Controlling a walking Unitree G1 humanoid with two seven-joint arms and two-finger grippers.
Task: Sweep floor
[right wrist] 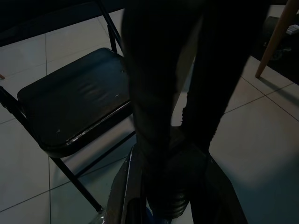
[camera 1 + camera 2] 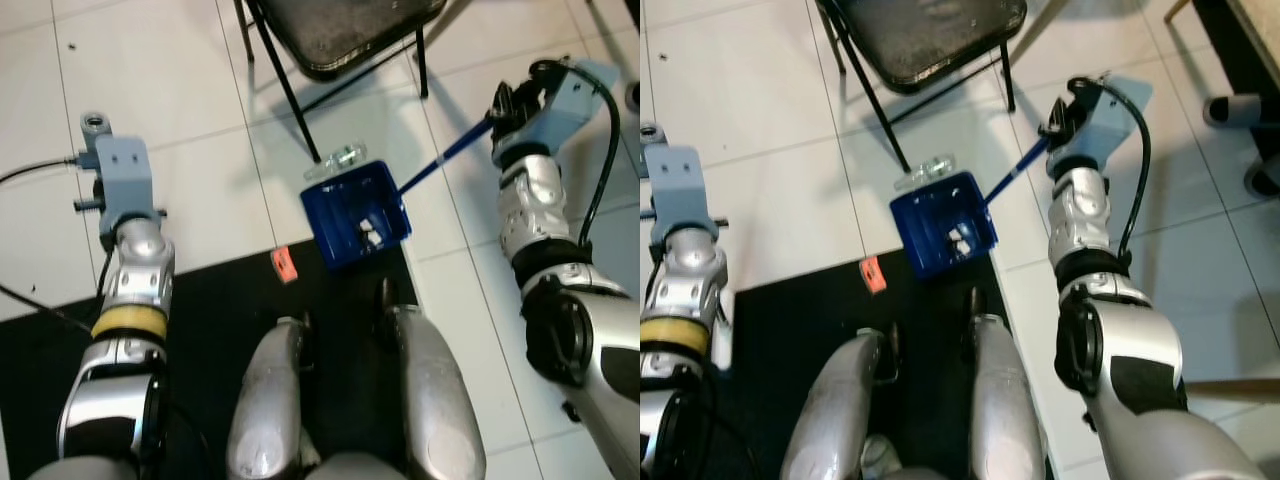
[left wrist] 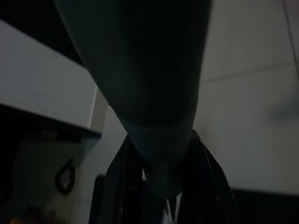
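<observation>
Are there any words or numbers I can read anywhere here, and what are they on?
None can be read.
Orange tag on the black mat: any print is too blurred to read.
Blue dustpan: no writing shows.
Folding chair: no label shows.

2 silver arms (image 2: pixel 128 290), blue-grey wrists, black cables

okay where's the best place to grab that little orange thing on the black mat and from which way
Pinch the orange scrap across its narrow width, coming straight down from above. It appears to lie flat on the black mat, so no side offers a raised edge. The left gripper is likely nearer.
</observation>
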